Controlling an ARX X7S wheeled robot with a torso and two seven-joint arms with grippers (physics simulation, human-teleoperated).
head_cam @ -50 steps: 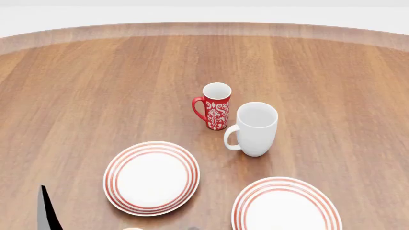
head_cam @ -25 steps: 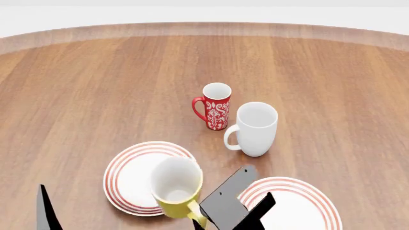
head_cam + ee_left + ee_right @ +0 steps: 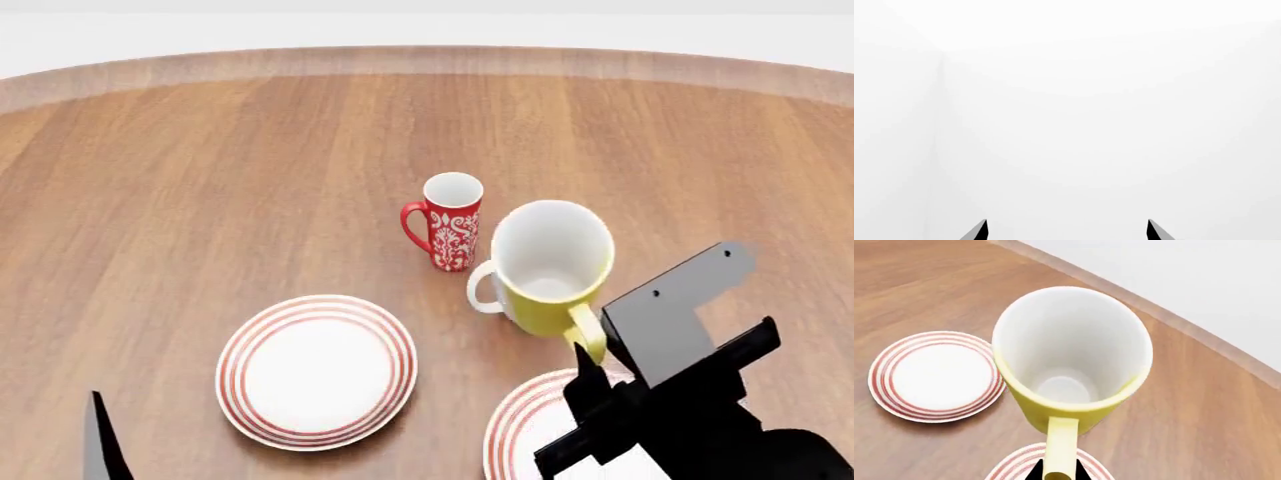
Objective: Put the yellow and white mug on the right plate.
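Bare simulated room: wooden table (image 3: pixel 200 180), blank white walls.

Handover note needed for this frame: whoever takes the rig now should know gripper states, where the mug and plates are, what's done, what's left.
Right gripper: shut on the handle of the short yellow and white mug, held upright in the air.
Left gripper: open, holding nothing.
Right-hand red-ringed white plate: bare, below and nearer than the mug.
Done: mug picked up.
Left: bring it over that plate, lower, release.

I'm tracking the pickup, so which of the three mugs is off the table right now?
The yellow and white mug, held up by its handle in the right pincer. The red patterned mug stands on the table.
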